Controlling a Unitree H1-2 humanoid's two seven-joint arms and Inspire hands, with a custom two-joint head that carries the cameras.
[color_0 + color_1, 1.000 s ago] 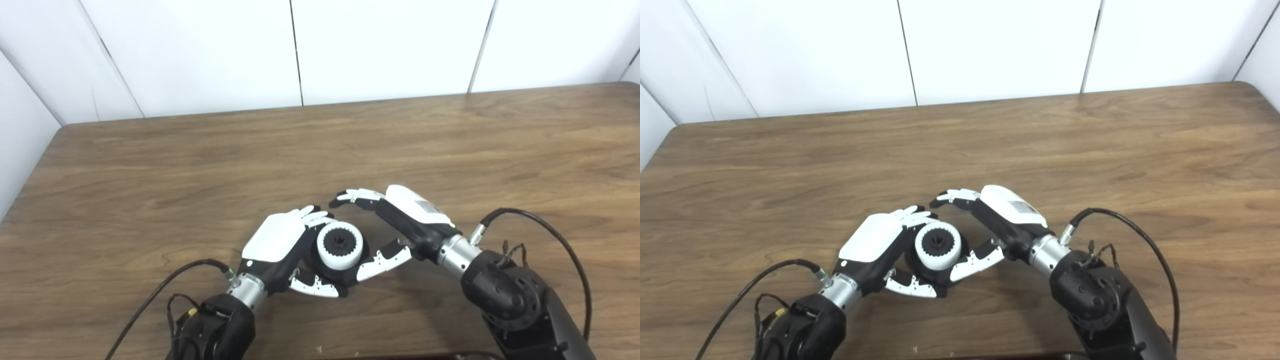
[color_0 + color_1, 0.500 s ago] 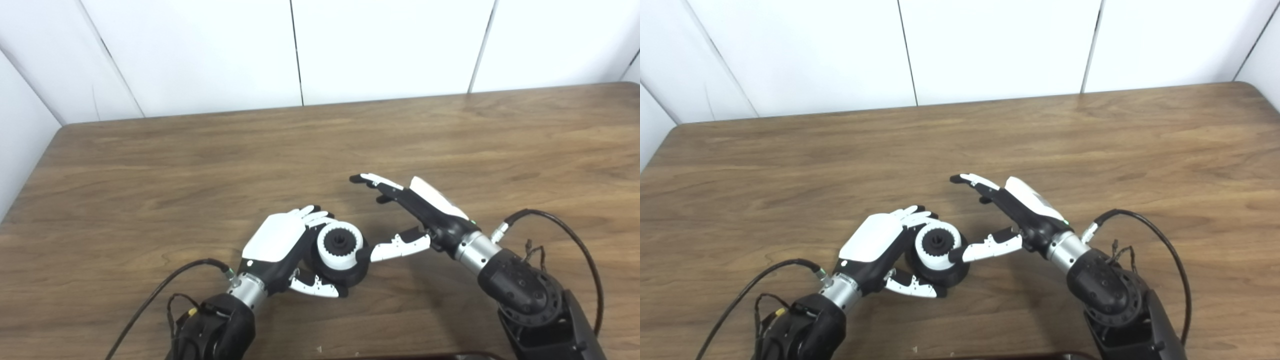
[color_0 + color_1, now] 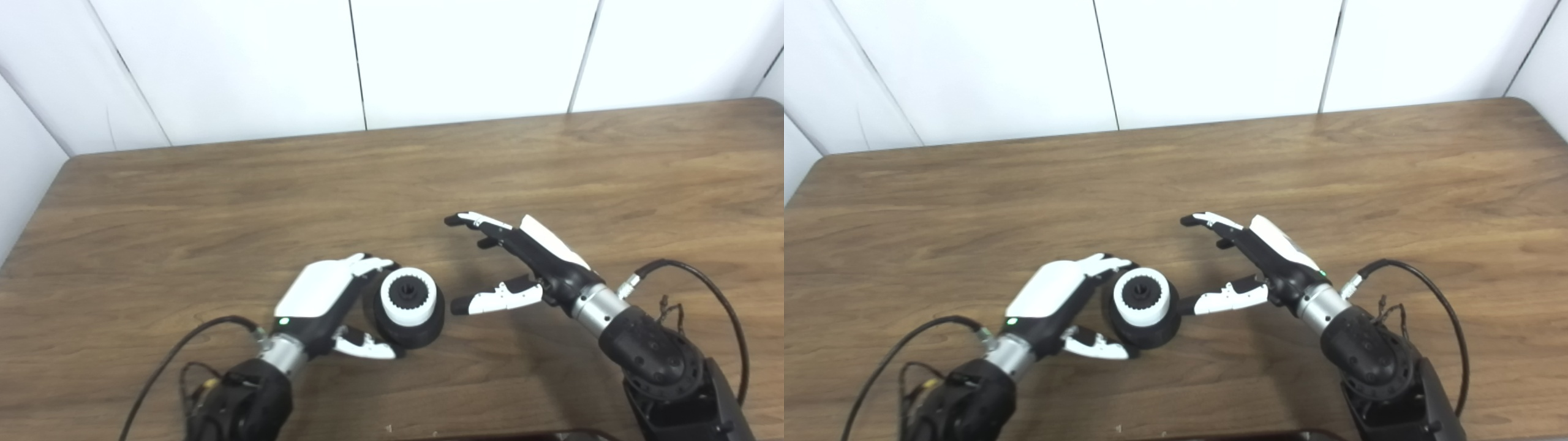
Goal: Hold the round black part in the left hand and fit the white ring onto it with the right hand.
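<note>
Although both look like stiff moulded plastic, the black part and the white ring would probably handle differently: the part is squat and broad-based, likely the heavier of the two, while the ring is thin-walled and light, with a smooth outer face that could slip under hard fingertips. They sit low in the frame, a little left of centre, on the table. The ring already rests on top of the part, around its toothed black hub; whether it is pressed fully home I cannot tell from this angle.

To the left, the left hand curls around the part, fingers over its far side and thumb near its lower edge, loosely cupping it; firm contact is hard to confirm. The best hold on the part is low on its flared base, leaving the top free. The ring is best taken across its outer rim, or pushed down evenly from above.

Right of centre, the right hand is spread and empty, its thumb tip pointing at the part from just beside it.

Cables loop off both wrists near the bottom edge, well clear of the work. Nothing else on the table blocks either hand; only the left fingers crowd the ring's far rim.
</note>
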